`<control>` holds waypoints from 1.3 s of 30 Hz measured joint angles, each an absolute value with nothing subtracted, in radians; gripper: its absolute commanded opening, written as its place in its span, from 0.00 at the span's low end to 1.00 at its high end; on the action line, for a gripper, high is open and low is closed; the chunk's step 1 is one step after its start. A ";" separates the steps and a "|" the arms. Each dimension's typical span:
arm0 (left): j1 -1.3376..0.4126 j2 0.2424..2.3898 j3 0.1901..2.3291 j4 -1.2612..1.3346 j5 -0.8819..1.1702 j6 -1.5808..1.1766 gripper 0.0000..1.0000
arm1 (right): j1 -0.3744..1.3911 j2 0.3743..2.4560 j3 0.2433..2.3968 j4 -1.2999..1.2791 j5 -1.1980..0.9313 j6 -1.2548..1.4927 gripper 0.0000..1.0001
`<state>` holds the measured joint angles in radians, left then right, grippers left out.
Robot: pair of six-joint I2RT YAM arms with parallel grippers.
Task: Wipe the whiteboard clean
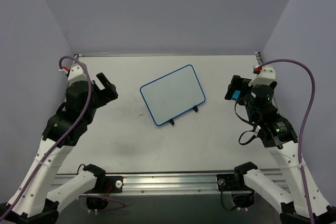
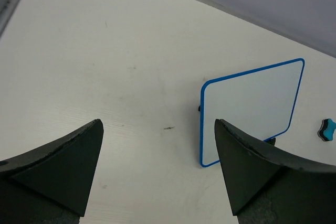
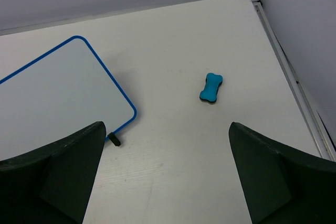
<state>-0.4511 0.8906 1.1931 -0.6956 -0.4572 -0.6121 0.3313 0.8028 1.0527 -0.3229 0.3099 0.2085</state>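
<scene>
The whiteboard (image 1: 172, 94) lies in the middle of the table, blue-rimmed, its face blank with no writing, two black feet on its near edge. It also shows in the left wrist view (image 2: 252, 108) and the right wrist view (image 3: 58, 100). A small blue bone-shaped eraser (image 3: 210, 88) lies on the table to the right of the board, seen too in the left wrist view (image 2: 327, 129) and partly hidden under the right gripper from above (image 1: 237, 95). My left gripper (image 1: 106, 88) (image 2: 158, 124) is open and empty, left of the board. My right gripper (image 1: 234, 88) (image 3: 167, 127) is open and empty, above the eraser's near side.
Grey walls close the table on three sides. A metal rail (image 3: 286, 72) runs along the right table edge and another (image 1: 168, 182) along the near edge by the arm bases. Bare table (image 2: 105, 66) lies between the left gripper and the board.
</scene>
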 measured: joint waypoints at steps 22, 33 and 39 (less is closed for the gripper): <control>-0.280 0.634 0.999 -0.735 -0.557 -0.285 0.94 | 0.449 0.670 0.931 -0.370 0.637 0.216 1.00; -0.271 0.607 0.992 -0.715 -0.614 -0.282 0.94 | 0.480 0.664 0.931 -0.371 0.666 0.212 1.00; -0.268 0.543 0.940 -0.680 -0.628 -0.265 0.94 | 0.480 0.665 0.931 -0.371 0.671 0.212 1.00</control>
<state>-0.2684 0.5430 0.9398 -0.6800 -0.6285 -0.2649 0.4801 0.6655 0.9306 -0.3710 0.6708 0.2115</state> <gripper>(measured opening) 0.940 0.996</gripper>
